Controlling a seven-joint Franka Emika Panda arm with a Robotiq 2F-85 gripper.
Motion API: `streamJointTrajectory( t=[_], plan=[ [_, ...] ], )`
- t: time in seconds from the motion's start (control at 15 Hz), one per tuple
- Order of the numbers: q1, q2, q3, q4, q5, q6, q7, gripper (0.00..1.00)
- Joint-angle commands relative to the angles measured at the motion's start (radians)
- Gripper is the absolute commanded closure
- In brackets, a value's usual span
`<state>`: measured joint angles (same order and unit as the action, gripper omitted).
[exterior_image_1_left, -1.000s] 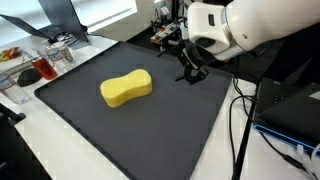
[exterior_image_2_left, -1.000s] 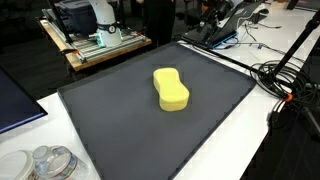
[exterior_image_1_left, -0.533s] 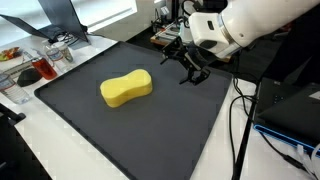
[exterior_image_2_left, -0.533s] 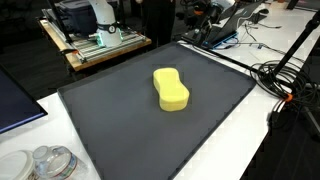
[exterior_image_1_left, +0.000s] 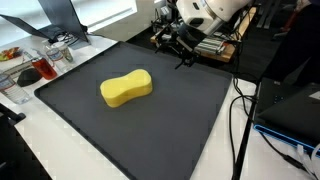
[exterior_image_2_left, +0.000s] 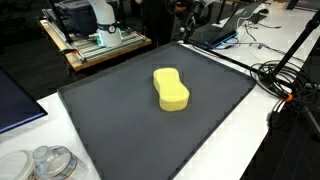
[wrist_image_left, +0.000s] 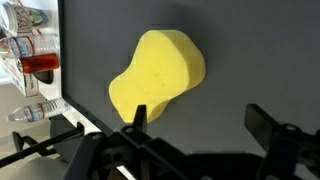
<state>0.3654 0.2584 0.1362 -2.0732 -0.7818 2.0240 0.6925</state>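
Gripper (exterior_image_1_left: 180, 48) moved back toward the far edge of the black mat (exterior_image_1_left: 160, 135), jaws wide apart (holding nothing), yellow sponge (exterior_image_1_left: 126, 88) unmoved mid-mat.

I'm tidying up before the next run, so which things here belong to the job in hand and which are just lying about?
In the job:
yellow sponge, lying on the black mat
gripper, fingers open, empty, apart from the sponge

Lying about:
glass of red liquid
plastic bottle
cables
clear jars
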Motion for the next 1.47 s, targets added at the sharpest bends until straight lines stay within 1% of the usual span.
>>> streamJointTrajectory(
  t=[0.0,0.2,0.4,0.53,0.73,0.8,0.93,1.07,1.2,1.33,1.4],
  plan=[
    [-0.057,-0.174,0.018,-0.227,-0.090,0.177,-0.089,0.00],
    [-0.104,-0.262,0.012,-0.347,-0.096,0.324,-0.184,0.00],
    [-0.153,-0.346,-0.002,-0.448,-0.053,0.431,-0.282,0.00],
    [-0.188,-0.386,-0.016,-0.499,-0.017,0.473,-0.353,0.00],
    [-0.239,-0.423,-0.051,-0.545,0.058,0.476,-0.450,0.00],
    [-0.255,-0.431,-0.068,-0.556,0.107,0.476,-0.504,0.00],
    [-0.282,-0.443,-0.112,-0.571,0.248,0.492,-0.654,0.00],
    [-0.309,-0.446,-0.145,-0.552,0.377,0.451,-0.764,0.00],
    [-0.334,-0.443,-0.176,-0.525,0.476,0.415,-0.851,0.00],
    [-0.351,-0.436,-0.216,-0.493,0.594,0.384,-0.961,0.00],
    [-0.358,-0.430,-0.237,-0.469,0.662,0.350,-1.010,0.00]
  ],
)
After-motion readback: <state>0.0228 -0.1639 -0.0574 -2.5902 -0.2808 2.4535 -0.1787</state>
